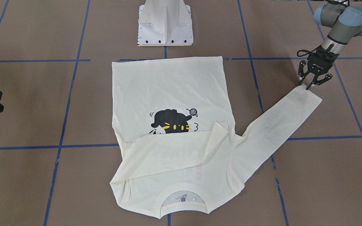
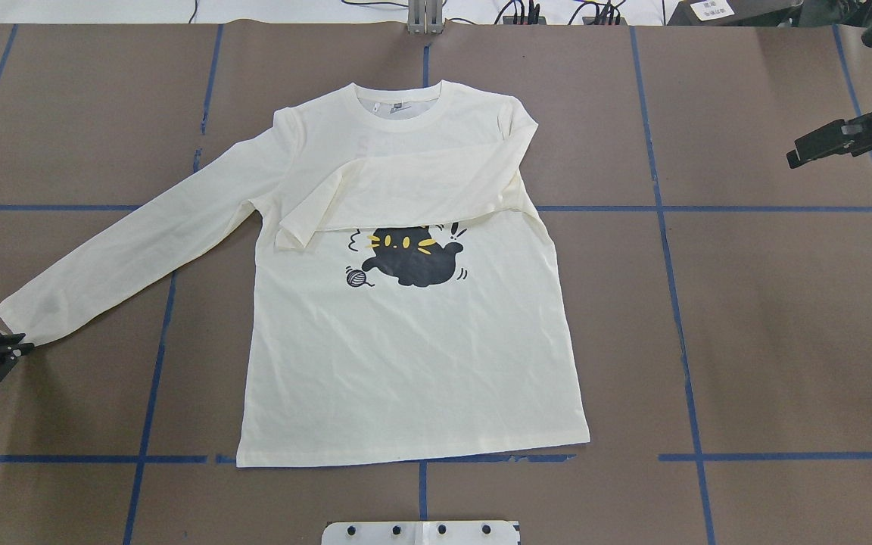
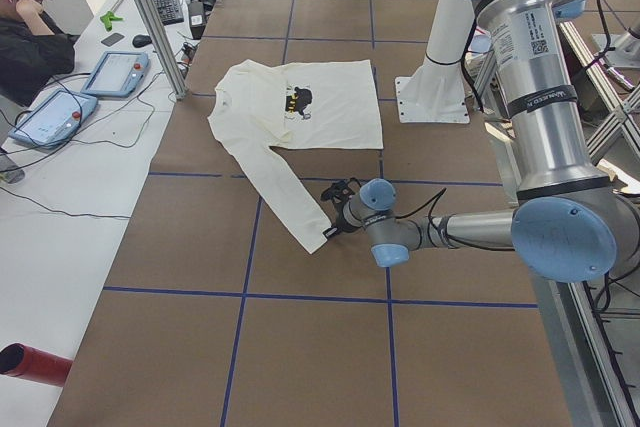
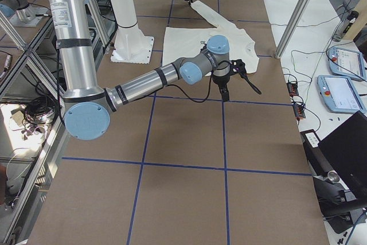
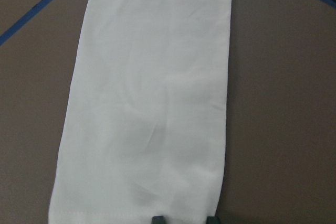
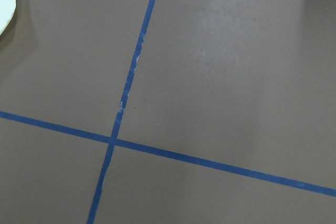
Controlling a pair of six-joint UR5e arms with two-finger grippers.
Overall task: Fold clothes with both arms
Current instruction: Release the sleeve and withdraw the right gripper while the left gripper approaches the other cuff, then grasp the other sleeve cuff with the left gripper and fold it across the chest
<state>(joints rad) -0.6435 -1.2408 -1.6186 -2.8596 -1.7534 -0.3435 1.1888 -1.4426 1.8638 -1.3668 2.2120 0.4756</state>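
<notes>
The cream shirt (image 2: 406, 356) lies flat with the black cat print (image 2: 409, 257) up and its collar (image 2: 406, 102) at the far side. One sleeve is folded across the chest (image 2: 421, 185). The other sleeve (image 2: 133, 242) stretches out toward my left. My left gripper (image 1: 313, 83) is partly open and closing, low at the table, right at that sleeve's cuff (image 1: 308, 95). In the left wrist view its fingertips (image 5: 157, 219) sit at the cuff's edge (image 5: 136, 211). My right gripper (image 2: 814, 151) is open and empty, above the bare table well right of the shirt.
The white pedestal base (image 1: 165, 28) stands at the near edge, just behind the shirt's hem. Blue tape lines (image 6: 113, 140) cross the brown table. An operator (image 3: 25, 32) and tablets sit at a side desk beyond the far edge.
</notes>
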